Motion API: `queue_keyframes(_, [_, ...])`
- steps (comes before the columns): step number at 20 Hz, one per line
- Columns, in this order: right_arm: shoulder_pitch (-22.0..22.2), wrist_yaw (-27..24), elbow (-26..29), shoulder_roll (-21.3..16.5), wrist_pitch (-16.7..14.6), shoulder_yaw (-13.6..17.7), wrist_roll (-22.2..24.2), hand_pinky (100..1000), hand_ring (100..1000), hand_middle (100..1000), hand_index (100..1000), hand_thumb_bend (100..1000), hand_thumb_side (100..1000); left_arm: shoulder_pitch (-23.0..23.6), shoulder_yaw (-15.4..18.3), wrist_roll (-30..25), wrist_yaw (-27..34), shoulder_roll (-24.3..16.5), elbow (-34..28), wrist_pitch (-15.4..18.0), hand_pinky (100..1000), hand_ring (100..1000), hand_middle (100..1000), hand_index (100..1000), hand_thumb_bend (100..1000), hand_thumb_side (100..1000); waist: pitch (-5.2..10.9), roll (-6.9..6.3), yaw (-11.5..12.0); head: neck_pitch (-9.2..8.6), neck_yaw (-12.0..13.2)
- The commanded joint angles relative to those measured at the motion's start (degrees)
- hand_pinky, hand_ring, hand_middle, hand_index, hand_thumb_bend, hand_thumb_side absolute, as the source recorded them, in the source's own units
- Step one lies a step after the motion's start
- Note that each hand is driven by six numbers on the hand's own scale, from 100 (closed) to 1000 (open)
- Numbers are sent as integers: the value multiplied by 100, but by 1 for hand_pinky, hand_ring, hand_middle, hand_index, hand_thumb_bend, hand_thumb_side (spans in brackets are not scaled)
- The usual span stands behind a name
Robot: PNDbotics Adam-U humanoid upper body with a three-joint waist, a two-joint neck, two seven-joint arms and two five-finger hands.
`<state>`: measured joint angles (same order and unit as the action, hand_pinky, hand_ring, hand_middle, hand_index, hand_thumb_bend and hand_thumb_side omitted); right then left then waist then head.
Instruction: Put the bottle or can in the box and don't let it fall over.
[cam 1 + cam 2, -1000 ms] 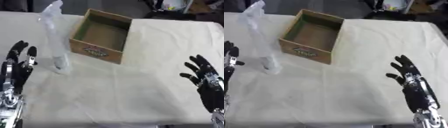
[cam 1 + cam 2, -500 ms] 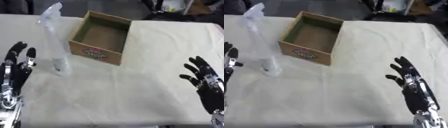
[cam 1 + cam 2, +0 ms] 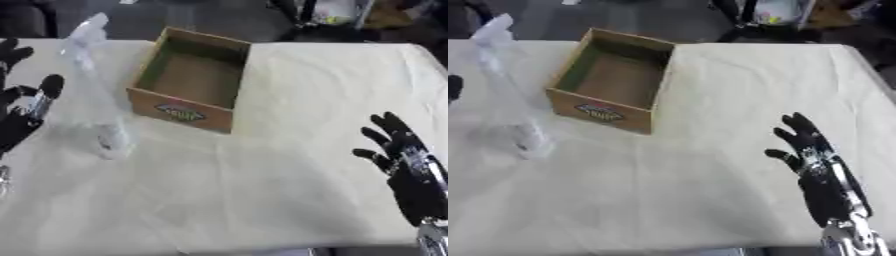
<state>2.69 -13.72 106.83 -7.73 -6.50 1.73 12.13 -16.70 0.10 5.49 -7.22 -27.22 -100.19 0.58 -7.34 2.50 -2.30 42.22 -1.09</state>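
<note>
Nothing done yet tbh. Clear bottle (image 3: pixel 94 95) upright on table, just left of empty box (image 3: pixel 194 80). Left hand (image 3: pixel 26 107) beside bottle, fingers spread, no grip. Right hand (image 3: pixel 820 167) idle, fingers apart. Grab, lift, placing all left.

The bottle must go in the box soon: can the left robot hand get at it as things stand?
Probably yes. The left robot hand is open beside the clear bottle, with only bare cloth between them; the box stands on the bottle's other side.

The bottle (image 3: pixel 94 90) is clear, glossy plastic; the box (image 3: pixel 191 80) matt brown cardboard with a printed label; the tablecloth (image 3: pixel 262 190) pale, matt, creased cloth; both hands (image 3: pixel 407 165) (image 3: pixel 26 107) black with silvery metal parts
</note>
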Motion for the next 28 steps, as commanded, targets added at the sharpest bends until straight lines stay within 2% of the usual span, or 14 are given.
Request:
queue_keyframes(1, [-36, 19, 78, -74, -4, 3, 32, 753, 953, 968, 1000, 100, 665, -281, -160, -45, 78, -347, 108, -67, 567, 1000, 983, 869, 559, 627, 107, -22, -30, -63, -26])
queue_keyframes(13, [-35, -7, 74, -81, 4, -21, 66, 754, 953, 968, 1000, 100, 669, -1307, -709, -277, 362, -370, 975, -88, 546, 1000, 962, 866, 543, 628, 107, -29, -121, -80, -38])
queue_keyframes(21, [-40, -19, 69, -82, 5, -33, 88, 754, 953, 968, 1000, 100, 671, -1729, -937, -313, 314, -288, 1538, -37, 517, 1000, 933, 858, 527, 619, 87, -17, -161, -109, -80])
queue_keyframes(28, [-44, -31, 66, -81, 7, -43, 107, 755, 954, 968, 1000, 100, 672, -2001, -1084, -347, 432, -224, 1850, 213, 500, 1000, 907, 846, 513, 609, 88, -10, -199, -144, -95])
